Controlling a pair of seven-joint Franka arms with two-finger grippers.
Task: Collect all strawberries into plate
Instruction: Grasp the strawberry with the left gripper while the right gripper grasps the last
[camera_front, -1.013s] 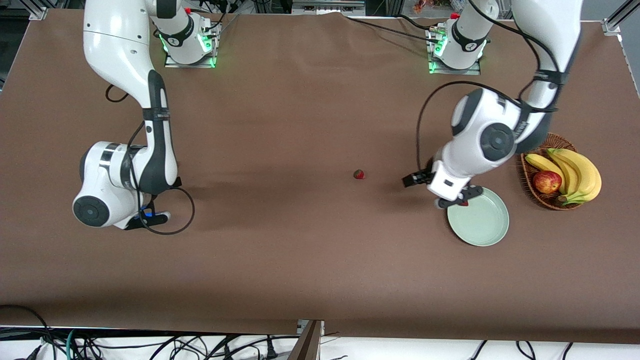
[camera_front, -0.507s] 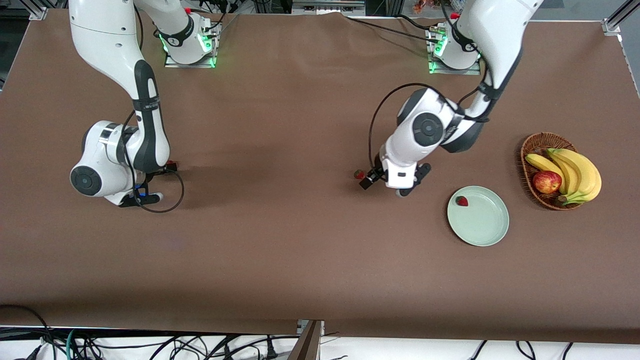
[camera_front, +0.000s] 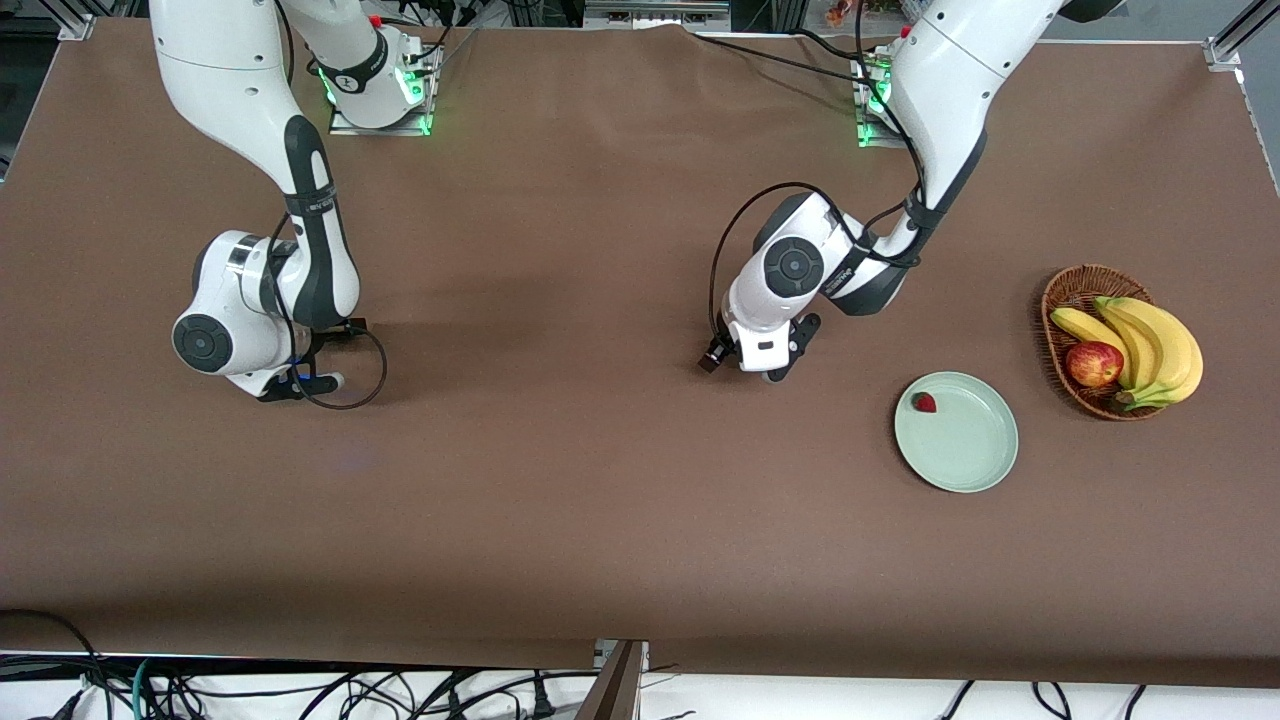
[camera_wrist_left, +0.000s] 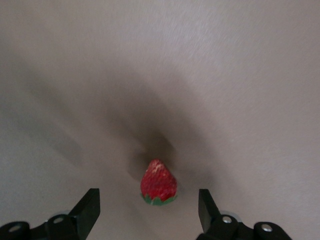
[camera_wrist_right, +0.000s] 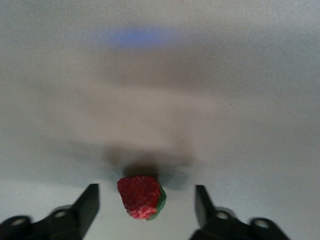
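Note:
One strawberry (camera_front: 925, 402) lies on the pale green plate (camera_front: 975, 455), close to its rim. My left gripper (camera_front: 745, 364) is low over the middle of the table and hides a second strawberry in the front view. In the left wrist view that strawberry (camera_wrist_left: 158, 182) lies on the cloth between the open fingers of the left gripper (camera_wrist_left: 149, 204), with a gap on each side. My right gripper (camera_front: 305, 376) is low at the right arm's end of the table. Its wrist view shows a third strawberry (camera_wrist_right: 140, 197) between the open fingers of the right gripper (camera_wrist_right: 146, 201), untouched.
A wicker basket (camera_front: 1072, 285) holding bananas (camera_front: 1160, 340) and a red apple (camera_front: 1093, 363) stands beside the plate toward the left arm's end. Brown cloth (camera_front: 560, 480) covers the whole table. Cables hang off the edge nearest the front camera.
The left arm moved from over the plate to the mid-table strawberry, leaving one strawberry on the plate. The right arm shifted slightly and came down over its berry.

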